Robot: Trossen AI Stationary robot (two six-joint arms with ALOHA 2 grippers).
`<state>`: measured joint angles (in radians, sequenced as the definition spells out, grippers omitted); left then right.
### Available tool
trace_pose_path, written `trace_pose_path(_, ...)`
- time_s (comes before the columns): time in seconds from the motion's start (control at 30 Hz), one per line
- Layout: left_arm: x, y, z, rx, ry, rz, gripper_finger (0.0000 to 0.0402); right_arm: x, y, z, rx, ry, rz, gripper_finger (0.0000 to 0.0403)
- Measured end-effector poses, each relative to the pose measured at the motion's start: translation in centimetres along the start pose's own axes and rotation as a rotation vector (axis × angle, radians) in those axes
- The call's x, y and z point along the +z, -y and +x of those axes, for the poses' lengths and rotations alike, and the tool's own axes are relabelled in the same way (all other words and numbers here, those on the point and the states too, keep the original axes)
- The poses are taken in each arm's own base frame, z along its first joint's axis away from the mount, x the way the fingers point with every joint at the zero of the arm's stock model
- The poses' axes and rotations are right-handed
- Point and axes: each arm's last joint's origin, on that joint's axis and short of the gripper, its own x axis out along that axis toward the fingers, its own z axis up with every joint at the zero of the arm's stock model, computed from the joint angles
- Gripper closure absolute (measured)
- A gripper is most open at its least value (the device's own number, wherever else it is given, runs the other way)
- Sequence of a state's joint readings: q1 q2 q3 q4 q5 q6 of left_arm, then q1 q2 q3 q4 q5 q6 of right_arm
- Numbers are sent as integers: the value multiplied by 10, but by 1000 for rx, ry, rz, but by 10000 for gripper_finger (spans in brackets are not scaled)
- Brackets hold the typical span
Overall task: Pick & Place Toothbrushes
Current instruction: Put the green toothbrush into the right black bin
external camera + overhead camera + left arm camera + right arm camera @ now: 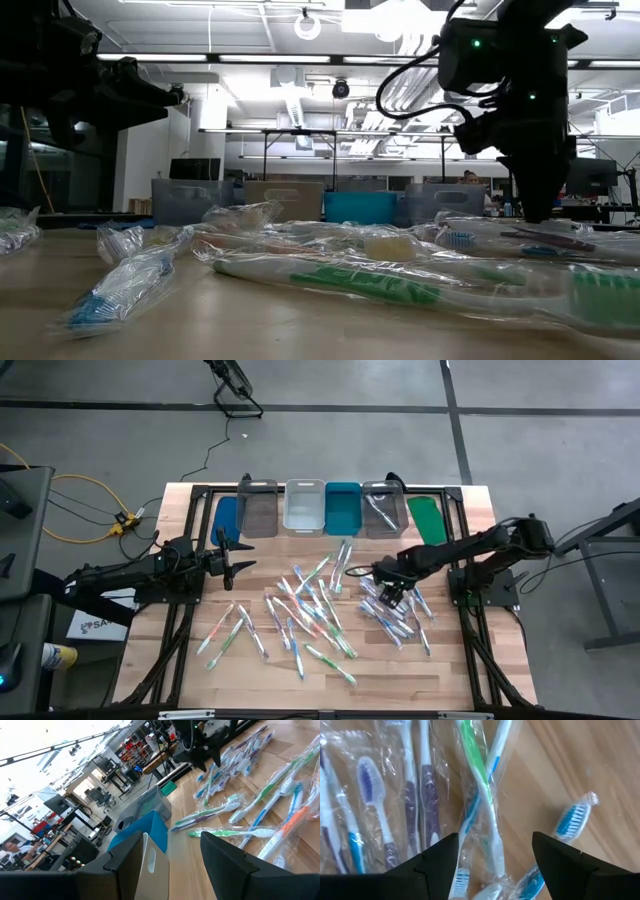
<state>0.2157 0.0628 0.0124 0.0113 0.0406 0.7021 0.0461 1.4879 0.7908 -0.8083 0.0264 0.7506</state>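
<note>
The toothbrushes [318, 607], each sealed in a clear wrapper, are lying scattered across the middle and right of the wooden table [180, 670], with one green-handled brush crossing a pale blue one [487, 815] directly under the right gripper [388, 597]. That gripper is hanging low over the right-hand cluster with its fingers spread wide and nothing between them, so the step in hand looks like a descent to grasp. To do it well, the fingers should be straddling a single handle across its width, not the crossed pair, and closing on the stiff handle instead of loose wrapper film, which would likely slip. The left gripper [232, 555] is waiting above the table's left side near the bins, its fingers also standing apart and empty. Along the far edge a row of bins is sitting: a grey bin [259, 512], a clear bin [304, 510] and a teal bin [343, 510] are showing no contents that I can make out, while the grey bin at the right end [381, 510] is holding what looks like one or two toothbrushes.
</note>
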Motion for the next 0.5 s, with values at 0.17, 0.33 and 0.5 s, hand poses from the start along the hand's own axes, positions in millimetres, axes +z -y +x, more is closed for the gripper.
trace_pose_path(0.17,0,0,0,0,0,0,208,0,0,1,-1,0,-19,161)
trace_pose_path(0.33,0,0,0,0,0,0,208,0,0,1,0,0,-22,197)
trace_pose_path(0.5,0,0,0,0,0,0,208,0,1,1,-27,25,-22,241)
